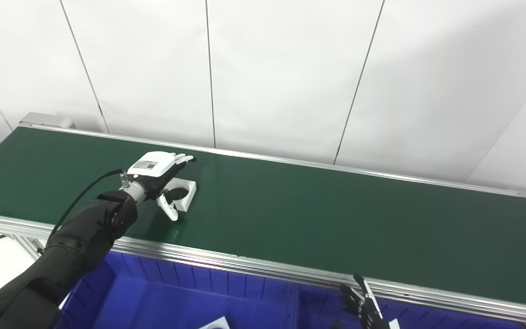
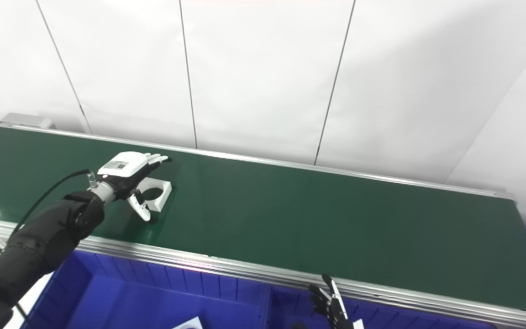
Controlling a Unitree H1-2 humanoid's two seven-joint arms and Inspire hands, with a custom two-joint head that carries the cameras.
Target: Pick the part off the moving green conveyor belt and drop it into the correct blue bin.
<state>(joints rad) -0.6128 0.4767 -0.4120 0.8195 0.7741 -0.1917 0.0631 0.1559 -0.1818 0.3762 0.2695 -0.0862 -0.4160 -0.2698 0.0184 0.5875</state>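
The left arm (image 1: 62,246) comes up from the lower left corner and reaches across the near rail (image 1: 254,265) onto the green belt (image 1: 313,205). Its hand (image 1: 155,176) lies palm down over the belt's left part, the white back plate up, the fingers (image 1: 183,159) stretched flat and pointing away toward the far rail, the thumb (image 1: 169,208) hanging down and spread apart from them with its tip at the belt. The hand is spread wide and grasps nothing. The part (image 1: 185,192), a white square block with a round hole through it, lies flat on the belt just under and to the right of the palm, between fingers and thumb; whether the thumb touches its near edge cannot be made out. The right hand (image 1: 363,306) shows only partly at the bottom edge, low in front of the belt and over the bins, dark fingers raised and a little apart; it seems to hold nothing, but too little of it is in view to be sure. Below the near rail sit blue bins (image 1: 176,292), a divider wall between a left and a right one. In the left bin a white thing (image 1: 215,323) peeks in at the bottom edge, cut off by the frame; what it is cannot be told.
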